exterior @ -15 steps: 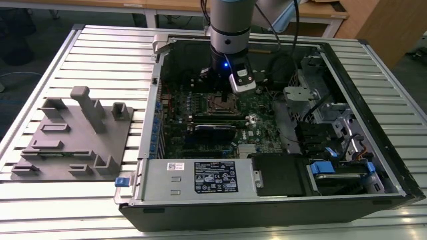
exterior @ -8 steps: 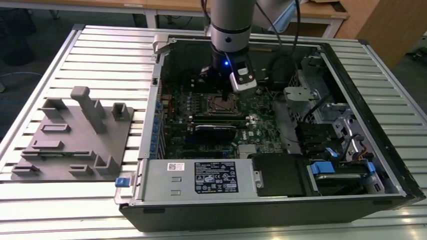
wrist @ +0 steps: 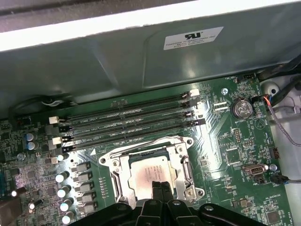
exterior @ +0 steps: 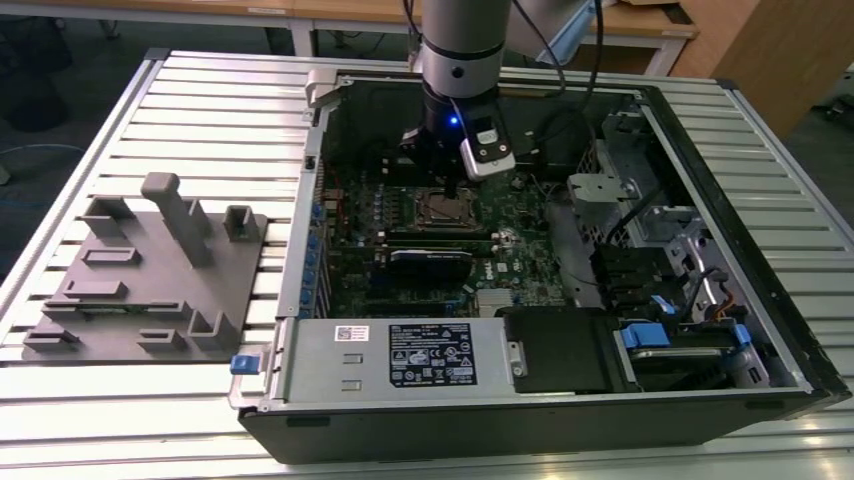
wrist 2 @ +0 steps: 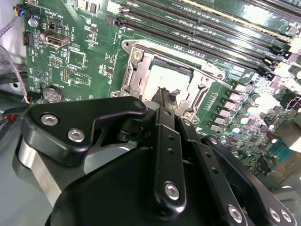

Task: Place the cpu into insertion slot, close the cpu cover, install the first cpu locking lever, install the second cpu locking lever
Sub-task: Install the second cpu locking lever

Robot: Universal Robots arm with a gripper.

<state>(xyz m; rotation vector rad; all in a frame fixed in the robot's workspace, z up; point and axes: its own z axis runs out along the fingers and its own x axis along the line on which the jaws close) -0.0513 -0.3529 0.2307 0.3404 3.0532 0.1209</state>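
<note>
The cpu (wrist: 150,172) lies flat in the insertion slot (exterior: 441,207) on the green motherboard, its dull silver top showing. The cpu cover (wrist: 186,165), a silver frame with a square cut-out, lies down around the chip in both wrist views. My gripper (wrist: 161,186) hangs just above the socket with its black fingers pressed together and nothing between them. The tips hover over one edge of the cpu (wrist 2: 169,77). In the exterior view the arm stands upright inside the open case, over the socket. Whether the thin locking levers beside the frame are latched cannot be told.
Long black memory slots (wrist: 131,122) run beside the socket, with the case wall (wrist: 141,61) behind them. A coin battery (wrist: 241,109) and capacitors (wrist: 63,188) sit nearby. On the slatted table, at the exterior view's left, stands a grey fixture block (exterior: 147,270). A power supply (exterior: 400,355) fills the case front.
</note>
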